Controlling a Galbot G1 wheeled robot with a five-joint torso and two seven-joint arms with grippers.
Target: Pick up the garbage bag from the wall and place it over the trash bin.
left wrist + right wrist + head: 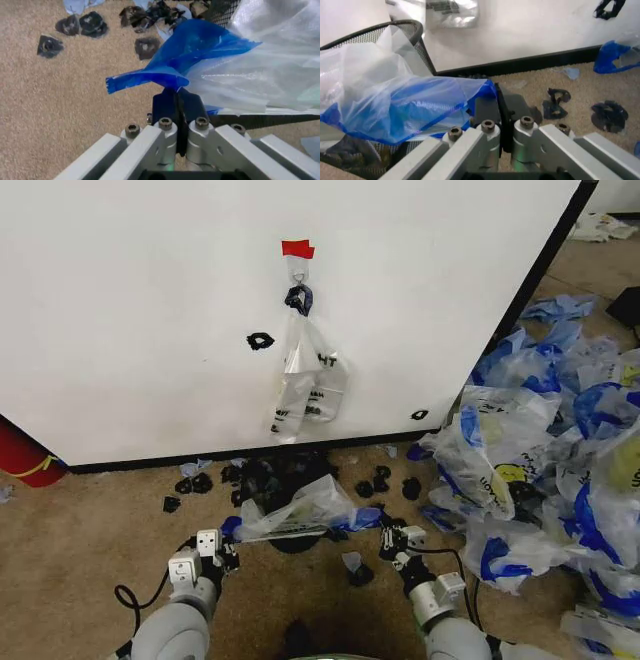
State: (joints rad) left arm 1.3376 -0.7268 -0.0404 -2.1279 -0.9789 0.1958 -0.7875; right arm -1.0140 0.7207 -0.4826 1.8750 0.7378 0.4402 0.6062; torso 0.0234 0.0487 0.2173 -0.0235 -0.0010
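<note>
Below the white wall (150,310), seen from the head, the garbage bag (300,510) is stretched sideways over the trash bin (293,542), which stands on the carpet (90,550) among black scraps (190,483). The left gripper (229,542) pinches the bag's blue handle at one end and the right gripper (385,535) pinches the other. A clear bag (305,380) hangs from the hook (298,275) under a red tape strip (297,249), and a heap of blue-and-white bags (550,450) lies to the right.

From the left wrist, the left gripper (178,101) has its dark fingers (166,107) pressed together on a twisted blue handle, the garbage bag (270,75) billowing beyond it.

From the right wrist, the right gripper (498,108) is likewise clamped on the garbage bag (395,108), which drapes over the mesh rim of the trash bin (420,41)
</note>
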